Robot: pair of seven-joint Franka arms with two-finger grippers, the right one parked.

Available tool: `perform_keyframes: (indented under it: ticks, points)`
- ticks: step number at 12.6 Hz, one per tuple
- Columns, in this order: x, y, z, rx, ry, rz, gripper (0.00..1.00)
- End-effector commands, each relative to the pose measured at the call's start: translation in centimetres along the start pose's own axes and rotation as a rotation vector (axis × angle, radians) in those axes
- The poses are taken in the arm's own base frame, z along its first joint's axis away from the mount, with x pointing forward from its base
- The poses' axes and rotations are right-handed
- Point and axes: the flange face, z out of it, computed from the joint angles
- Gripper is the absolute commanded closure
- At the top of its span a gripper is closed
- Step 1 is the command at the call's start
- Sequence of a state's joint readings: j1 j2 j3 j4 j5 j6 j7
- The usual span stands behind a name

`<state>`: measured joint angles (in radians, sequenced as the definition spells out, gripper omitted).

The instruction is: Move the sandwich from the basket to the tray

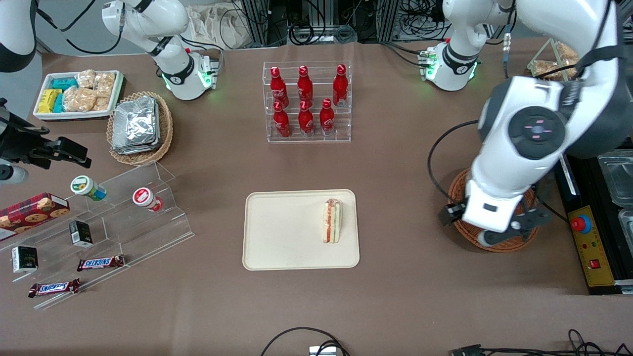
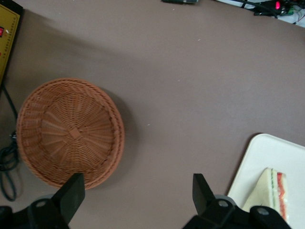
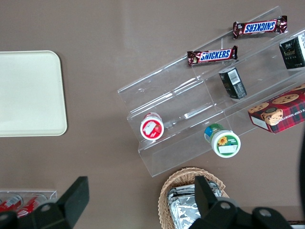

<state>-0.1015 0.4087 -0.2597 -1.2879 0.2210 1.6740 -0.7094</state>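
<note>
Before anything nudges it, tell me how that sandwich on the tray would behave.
The sandwich stands on a narrow edge on the tray, so it would probably tip. Its layered bread looks soft, likely squashing or splitting. The open claw hangs between basket and tray.

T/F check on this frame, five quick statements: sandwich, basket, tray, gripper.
1. The sandwich lies on the cream tray. True.
2. The reddish-brown wicker basket holds a second sandwich. False: the left wrist view shows it empty.
3. The gripper is shut on the sandwich. False: its fingers are spread wide with nothing between them, above bare table beside the basket.
4. The sandwich sits at the tray edge nearest the basket. True.
5. The red bottles stand on the tray. False: they stand in a clear rack, farther from the front camera than the tray.
</note>
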Motion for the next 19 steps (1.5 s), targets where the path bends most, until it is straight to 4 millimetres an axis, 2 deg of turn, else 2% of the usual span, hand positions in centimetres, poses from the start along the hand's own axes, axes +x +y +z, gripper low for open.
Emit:
perform_keyframes:
  ticks: [1, 5, 6, 9, 12, 14, 17, 19]
  points:
    - [0.2, -3.4, -1.6, -0.007, -0.036, 0.056, 0.00]
    - [0.2, -5.5, -2.3, 0.006, -0.056, 0.096, 0.00]
    - [-0.2, -6.7, -2.9, -0.010, -0.055, 0.148, 0.00]
    - [-0.6, -12.5, -3.3, -0.027, -0.082, 0.270, 0.00]
    - [-1.5, -17.5, -5.8, -0.080, -0.068, 0.336, 0.00]
    - [-3.1, -19.1, -7.9, -0.079, -0.043, 0.383, 0.00]
    - [-5.3, -20.3, -11.0, -0.076, -0.029, 0.381, 0.00]
    - [-5.8, -20.3, -11.2, -0.074, -0.049, 0.375, 0.00]
